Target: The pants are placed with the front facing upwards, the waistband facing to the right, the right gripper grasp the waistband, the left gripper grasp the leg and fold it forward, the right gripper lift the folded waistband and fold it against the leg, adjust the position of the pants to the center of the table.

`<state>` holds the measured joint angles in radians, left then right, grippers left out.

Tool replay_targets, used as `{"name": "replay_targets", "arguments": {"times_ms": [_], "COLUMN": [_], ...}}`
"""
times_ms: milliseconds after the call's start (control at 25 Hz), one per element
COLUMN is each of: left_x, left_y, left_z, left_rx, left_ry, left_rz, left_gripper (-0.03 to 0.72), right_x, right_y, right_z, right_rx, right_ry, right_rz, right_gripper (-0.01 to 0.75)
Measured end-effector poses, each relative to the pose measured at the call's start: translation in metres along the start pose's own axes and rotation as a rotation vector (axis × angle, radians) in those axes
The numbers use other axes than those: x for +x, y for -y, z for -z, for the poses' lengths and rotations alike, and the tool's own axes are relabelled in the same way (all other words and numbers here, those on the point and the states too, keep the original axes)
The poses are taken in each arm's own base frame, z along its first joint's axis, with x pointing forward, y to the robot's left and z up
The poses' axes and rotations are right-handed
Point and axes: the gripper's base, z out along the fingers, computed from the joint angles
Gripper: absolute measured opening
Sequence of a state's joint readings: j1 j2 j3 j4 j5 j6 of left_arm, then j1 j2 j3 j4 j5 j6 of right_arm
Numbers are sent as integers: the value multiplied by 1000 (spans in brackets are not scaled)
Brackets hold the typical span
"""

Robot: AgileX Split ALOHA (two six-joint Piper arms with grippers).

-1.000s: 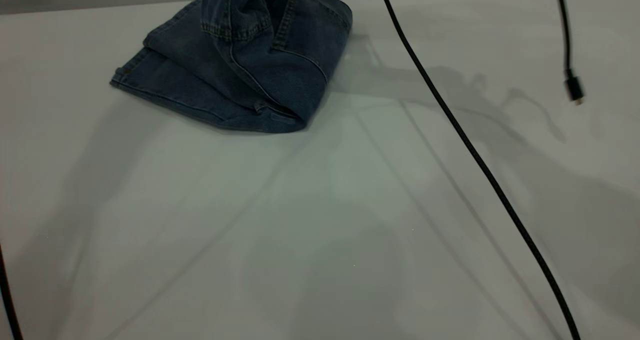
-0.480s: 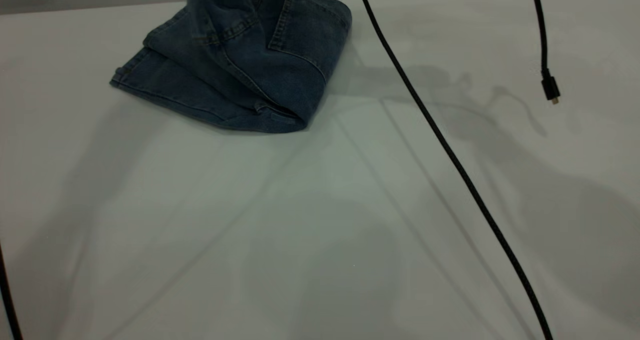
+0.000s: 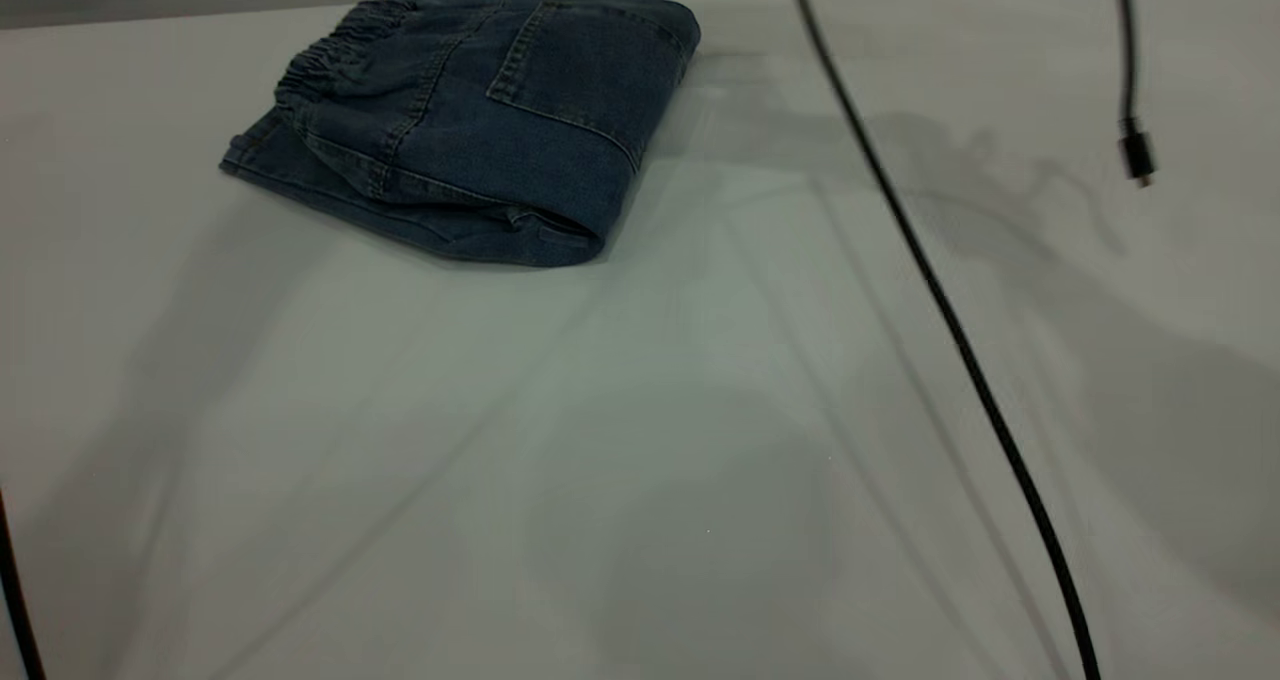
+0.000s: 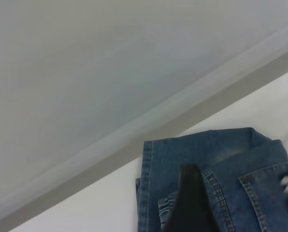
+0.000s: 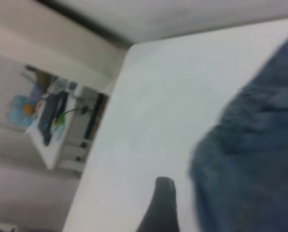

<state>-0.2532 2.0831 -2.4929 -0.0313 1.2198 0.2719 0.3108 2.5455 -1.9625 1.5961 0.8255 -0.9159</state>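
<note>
The pants (image 3: pixel 480 120) lie folded in a flat bundle at the far left of the table (image 3: pixel 640 440), a square back pocket facing up. The ruched waistband (image 3: pixel 322 56) runs along the bundle's left end. Neither gripper shows in the exterior view. In the left wrist view my left gripper (image 4: pixel 241 186) hovers open over the pants (image 4: pixel 231 159), one black finger (image 4: pixel 190 198) beside the waistband (image 4: pixel 166 211). In the right wrist view my right gripper (image 5: pixel 207 198) is open beside the pants (image 5: pixel 250 159), with only one dark finger (image 5: pixel 161 205) visible and no cloth in it.
A thick black cable (image 3: pixel 950 320) crosses the table diagonally from top centre to the bottom right. A thinner cable with a plug (image 3: pixel 1135 150) dangles at the right. A third cable (image 3: pixel 12 590) edges the left border. A cluttered shelf (image 5: pixel 52 116) stands past the table's edge.
The raised waistband end has come down onto the legs and the pants now lie flat. The right gripper has let go and left the exterior view; the cables swung.
</note>
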Motion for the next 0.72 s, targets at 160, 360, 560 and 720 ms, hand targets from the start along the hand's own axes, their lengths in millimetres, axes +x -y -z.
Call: {"name": "replay_targets", "arguments": {"times_ms": [160, 360, 560, 720], "left_x": [3, 14, 28, 40], "left_y": [2, 5, 19, 41], "left_z": [-12, -46, -87, -121], "left_rx": [19, 52, 77, 114], "left_ry": [-20, -82, -161, -225], "left_rz": [6, 47, 78, 38], "left_gripper": [481, 481, 481, 481], "right_x": [-27, -55, -77, -85], "right_y": [22, 42, 52, 55], "right_z": [42, 104, 161, 193], "right_rx": [93, 208, 402, 567], "right_ry": [24, 4, -33, -115], "right_rz": [-10, -42, -50, -68], "right_gripper": [584, 583, 583, 582]}}
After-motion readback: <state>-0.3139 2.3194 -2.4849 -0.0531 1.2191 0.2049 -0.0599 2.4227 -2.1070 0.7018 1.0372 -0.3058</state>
